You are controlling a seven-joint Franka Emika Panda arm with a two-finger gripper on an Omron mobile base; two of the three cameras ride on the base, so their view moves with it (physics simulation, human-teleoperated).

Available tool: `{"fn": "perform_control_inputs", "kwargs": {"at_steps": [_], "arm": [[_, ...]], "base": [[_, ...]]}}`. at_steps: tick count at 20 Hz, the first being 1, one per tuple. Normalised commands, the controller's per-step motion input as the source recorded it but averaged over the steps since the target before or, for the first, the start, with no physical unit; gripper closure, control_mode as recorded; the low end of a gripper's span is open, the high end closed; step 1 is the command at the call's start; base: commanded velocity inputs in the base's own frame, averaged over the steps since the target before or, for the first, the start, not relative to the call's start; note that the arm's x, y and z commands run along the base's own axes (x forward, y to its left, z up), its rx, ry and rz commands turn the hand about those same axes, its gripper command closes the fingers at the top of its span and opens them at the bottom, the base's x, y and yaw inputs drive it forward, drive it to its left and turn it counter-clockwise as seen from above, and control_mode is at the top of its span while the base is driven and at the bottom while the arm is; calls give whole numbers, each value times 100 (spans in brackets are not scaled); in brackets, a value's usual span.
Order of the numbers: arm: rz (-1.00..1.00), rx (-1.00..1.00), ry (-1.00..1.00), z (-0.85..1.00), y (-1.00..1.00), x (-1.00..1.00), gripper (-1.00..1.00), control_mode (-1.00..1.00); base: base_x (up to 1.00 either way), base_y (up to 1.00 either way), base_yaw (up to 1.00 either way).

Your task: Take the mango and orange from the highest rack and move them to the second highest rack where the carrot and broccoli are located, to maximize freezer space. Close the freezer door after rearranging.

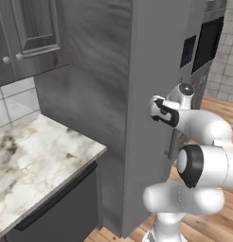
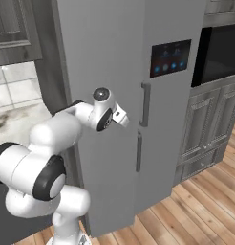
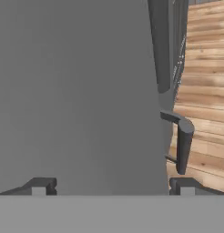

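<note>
Freezer door point(image 2: 110, 72) was shut, so I could not see the mango, orange or racks behind it. Handle point(image 3: 183, 143) sat just off my right fingertip point(image 3: 184, 184). Gripper point(image 3: 111, 185) was wide open, holding nothing, facing bare door. My worry: closing from here would miss the handle and skid along the panel.

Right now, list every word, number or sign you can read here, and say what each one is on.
No text can be read.
The fridge's control panel shows small blue glowing icons, too blurred to make out.
No labels show on the fridge doors, cabinets or countertop.
</note>
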Motion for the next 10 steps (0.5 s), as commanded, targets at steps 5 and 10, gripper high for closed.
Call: {"fn": "perform_control_inputs", "kwargs": {"at_steps": [5,10], "arm": [[0,0,0,-18,26,22,-100,-100],[0,0,0,-19,39,0,-100,-100]], "base": [[0,0,0],[0,0,0]]}}
